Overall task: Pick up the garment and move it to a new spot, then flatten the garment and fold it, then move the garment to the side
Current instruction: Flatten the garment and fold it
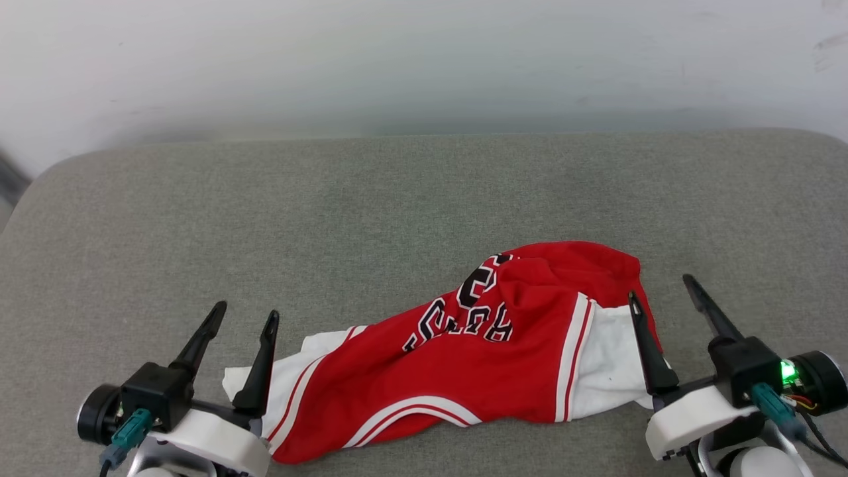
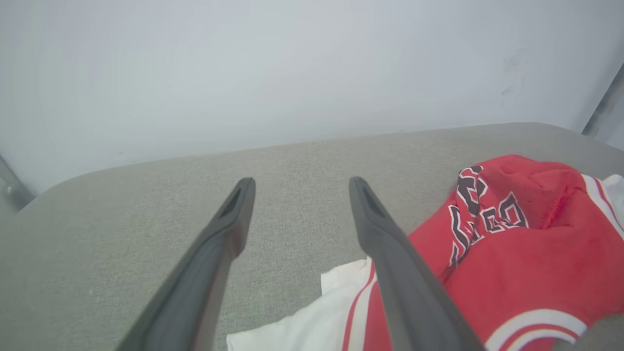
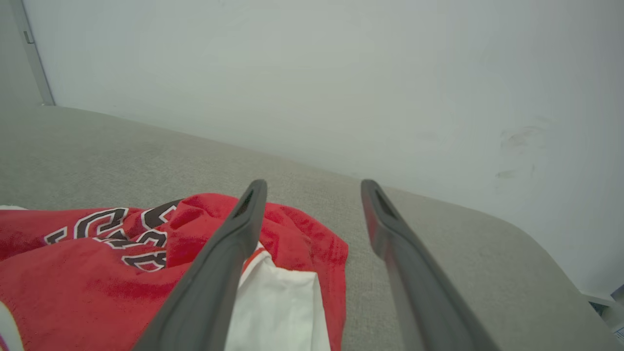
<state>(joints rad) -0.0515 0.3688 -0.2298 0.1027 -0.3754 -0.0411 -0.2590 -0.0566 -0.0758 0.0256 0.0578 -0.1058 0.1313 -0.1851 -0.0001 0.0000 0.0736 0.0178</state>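
Two grippers stand at the near edge of a grey upholstered surface (image 1: 331, 212), one at each end of the garment (image 1: 464, 371); the left gripper (image 1: 246, 310) has its two dark fingers spread apart with nothing between them, its inner finger rising just at the white sleeve that forms the garment's left end; in the left wrist view that finger crosses in front of the sleeve's striped trim, and whether it touches the cloth cannot be told; the right gripper (image 1: 660, 287) is likewise spread wide and empty, its inner finger over the white sleeve at the garment's right end, its outer finger over bare grey fabric; the garment lies crumpled on the near part of the surface, right of middle, stretched from left to right; its red body bunches into a hump toward the right, black white-outlined lettering twists across the folds near its middle, and a curved red-and-white band runs along its near edge; a pale wall (image 1: 397, 59) rises behind the surface.
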